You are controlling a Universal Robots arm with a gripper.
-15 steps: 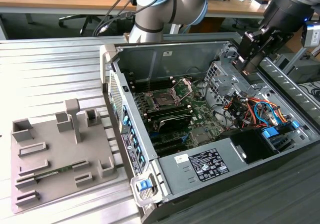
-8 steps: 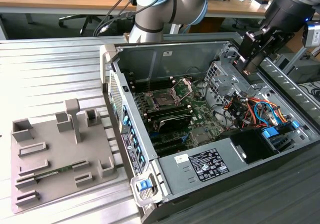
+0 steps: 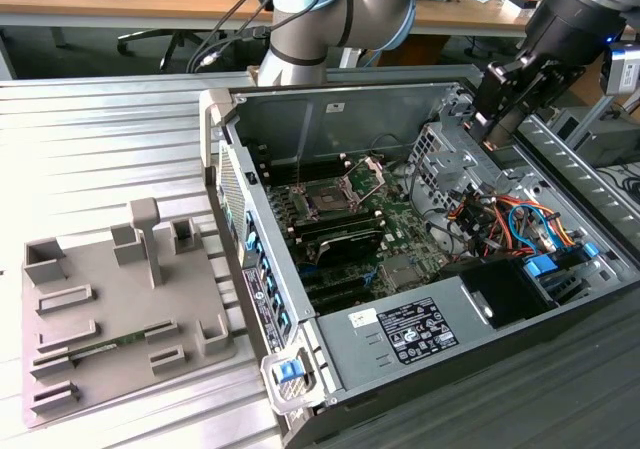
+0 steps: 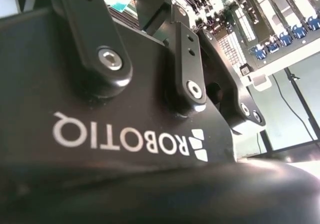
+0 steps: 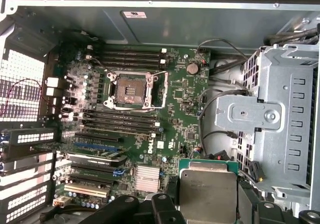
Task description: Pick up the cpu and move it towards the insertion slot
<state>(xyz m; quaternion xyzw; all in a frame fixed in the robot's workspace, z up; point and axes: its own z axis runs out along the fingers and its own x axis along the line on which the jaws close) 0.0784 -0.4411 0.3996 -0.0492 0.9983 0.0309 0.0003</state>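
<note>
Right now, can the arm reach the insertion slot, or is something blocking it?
Probably yes. The insertion slot lies open, its bracket swung aside, with nothing over it. The gripper hangs above the drive cage, the cpu close by it.

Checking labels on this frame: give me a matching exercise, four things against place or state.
Things:
1. cpu
2. slot
3. grey tray
4. drive cage

Place or state:
A. bracket up, dark centre bare
B. in the gripper, above the case
C. outside the case, on the exterior view's left
D. inside the case, beside the board

Pairs: 1-B, 2-A, 3-C, 4-D
</note>
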